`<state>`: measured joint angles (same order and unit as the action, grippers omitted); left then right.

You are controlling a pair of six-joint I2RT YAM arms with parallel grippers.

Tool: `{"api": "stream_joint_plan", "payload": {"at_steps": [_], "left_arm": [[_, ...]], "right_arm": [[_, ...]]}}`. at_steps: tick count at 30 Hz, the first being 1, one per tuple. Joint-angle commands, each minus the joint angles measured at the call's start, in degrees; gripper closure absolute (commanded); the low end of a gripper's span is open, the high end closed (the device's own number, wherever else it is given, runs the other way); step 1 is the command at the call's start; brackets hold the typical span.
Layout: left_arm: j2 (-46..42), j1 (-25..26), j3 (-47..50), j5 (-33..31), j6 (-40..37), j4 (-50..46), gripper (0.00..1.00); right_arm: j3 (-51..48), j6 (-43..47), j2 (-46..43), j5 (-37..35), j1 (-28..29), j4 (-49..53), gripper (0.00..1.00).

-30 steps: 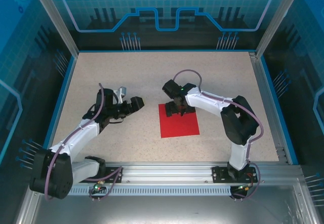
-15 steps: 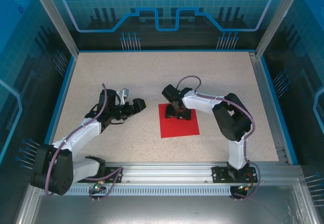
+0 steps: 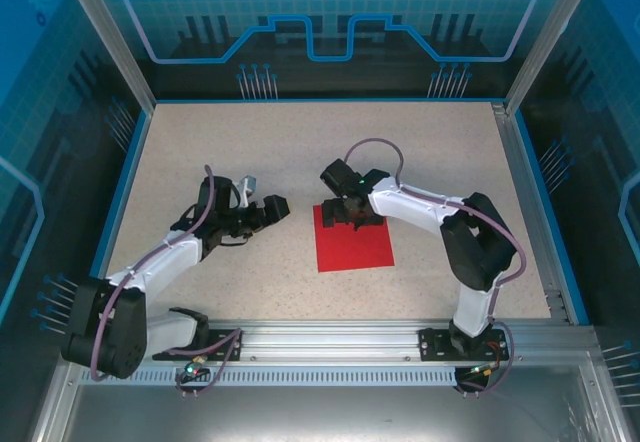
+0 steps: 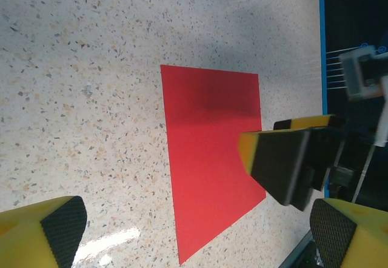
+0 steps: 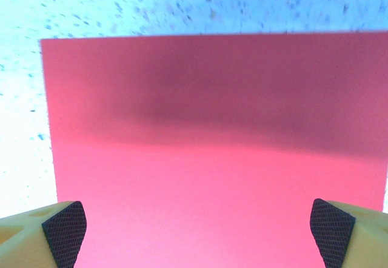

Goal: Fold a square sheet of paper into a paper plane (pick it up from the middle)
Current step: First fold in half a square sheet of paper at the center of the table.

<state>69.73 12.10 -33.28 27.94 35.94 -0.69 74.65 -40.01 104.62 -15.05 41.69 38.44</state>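
The square sheet of paper (image 3: 355, 241) lies flat and unfolded on the speckled tabletop (image 3: 250, 142), a plain bright red square with no crease that can be made out. Everything else here is placed from that sheet.

The right gripper (image 3: 351, 214) hangs over the sheet's far edge, pointing down at it, with its arm reaching in from the sheet's right side. In the right wrist view the right gripper (image 5: 197, 231) shows its two black cross-hatched pads (image 5: 65, 231) at opposite bottom corners, so the jaws stand wide apart with nothing gripped between them. The red sheet (image 5: 212, 159) spreads beneath the gap with its far edge and left edge in sight, and a soft dark shadow band crosses its far half. The fingertips do not touch the paper but sit just above it.

The left gripper (image 3: 272, 208) is off the sheet on its left, about level with the far edge, near the paper but apart from it, over bare tabletop. In the left wrist view the left gripper (image 4: 195, 228) is likewise spread wide and empty, its yellow fingers tipped with black pads (image 4: 60, 228). The sheet (image 4: 206, 153) lies ahead of the gap, one corner pointing back toward the camera. Over the sheet's opposite edge in that view stands a yellow-and-black finger (image 4: 282, 162) of the right gripper, with a dim shadow on the paper beside it
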Motion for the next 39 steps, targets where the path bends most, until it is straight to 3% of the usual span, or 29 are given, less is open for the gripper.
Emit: {"api": "stream_joint_plan", "payload": {"at_steps": [1,3,11,39], "left_arm": [[0.53,1.14,-1.26,1.34,0.29,1.44,0.01],[0.95,2.06,-1.18,1.01,0.84,2.03,0.01],[0.93,2.75,-0.24,-0.24,0.25,0.32,0.01],[2.86,4.08,-0.12,0.58,1.45,1.88,0.01]], "right_arm": [[1.95,8.81,0.92,1.76,-0.82,3.77,0.01],[4.20,9.17,3.54,6.52,-1.75,6.83,0.01],[9.42,6.46,8.77,0.81,0.98,12.74,0.01],[9.36,-0.49,16.49,3.72,-0.38,13.12,0.01]]}}
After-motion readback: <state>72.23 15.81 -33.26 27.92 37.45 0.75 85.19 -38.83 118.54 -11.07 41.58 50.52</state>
